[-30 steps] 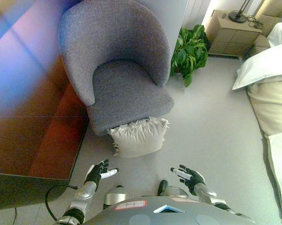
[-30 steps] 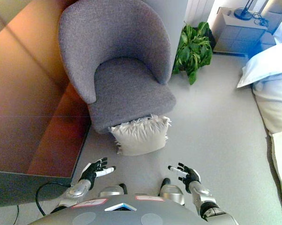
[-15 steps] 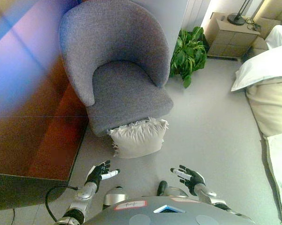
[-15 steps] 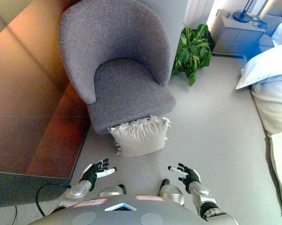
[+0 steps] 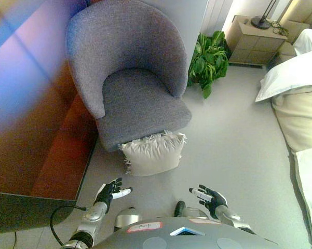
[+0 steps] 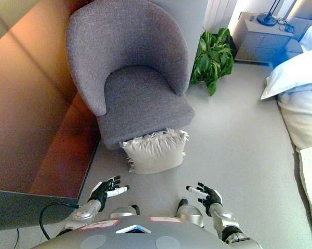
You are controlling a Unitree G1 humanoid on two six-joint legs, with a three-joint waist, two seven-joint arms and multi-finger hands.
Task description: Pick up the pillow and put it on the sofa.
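Note:
A cream fringed pillow (image 5: 152,153) lies on the grey floor, leaning against the front of a grey tub armchair (image 5: 131,78). It also shows in the right eye view (image 6: 156,151). My left hand (image 5: 109,190) is open with fingers spread, low over the floor, below and left of the pillow. My right hand (image 5: 211,197) is open too, below and right of the pillow. Both hands are apart from the pillow and hold nothing.
A dark wooden cabinet (image 5: 31,124) stands along the left. A potted green plant (image 5: 207,57) is right of the armchair, a bedside table (image 5: 254,33) behind it. A bed with a white pillow (image 5: 293,78) fills the right edge.
The view has shifted slightly. My right hand has stayed in place. The pillow has not moved.

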